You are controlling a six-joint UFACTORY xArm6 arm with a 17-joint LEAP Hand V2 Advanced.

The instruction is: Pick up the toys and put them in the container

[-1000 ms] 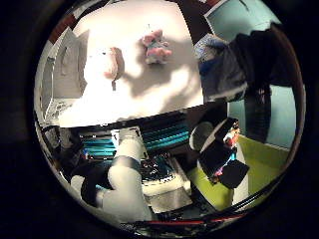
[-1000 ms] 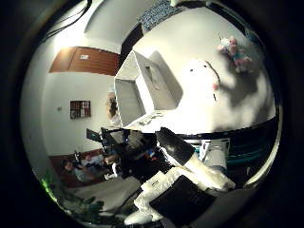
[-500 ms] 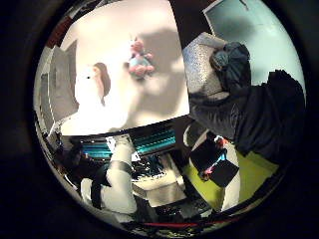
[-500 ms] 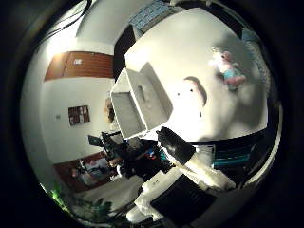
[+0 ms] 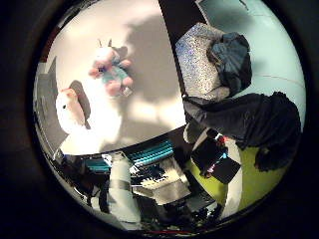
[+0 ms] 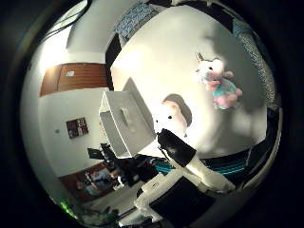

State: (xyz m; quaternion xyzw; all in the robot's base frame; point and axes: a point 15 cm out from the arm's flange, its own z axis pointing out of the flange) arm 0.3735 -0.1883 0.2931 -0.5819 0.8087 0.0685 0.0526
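A pink plush toy (image 5: 110, 70) and a white plush toy (image 5: 70, 108) lie on the white table (image 5: 150, 50), a little away from each other. The right thumb side palm view shows the white toy (image 6: 172, 116) right beside an open white container (image 6: 123, 126), with the pink toy (image 6: 219, 81) farther out on the table. My hand (image 6: 187, 163) is high above the table's near edge, away from both toys. One black and white finger reaches into that view and looks relaxed.
A grey cushioned chair (image 5: 202, 58) stands beside the table, with a person in dark clothes (image 5: 249, 115) next to it. Shelving and equipment (image 5: 150, 159) lie below the table's near edge. The arm (image 5: 120, 191) shows beneath.
Both views have swung, so the hand has moved over the table. The toys look larger and nearer the palm now. The toys and the container have not moved on the table.
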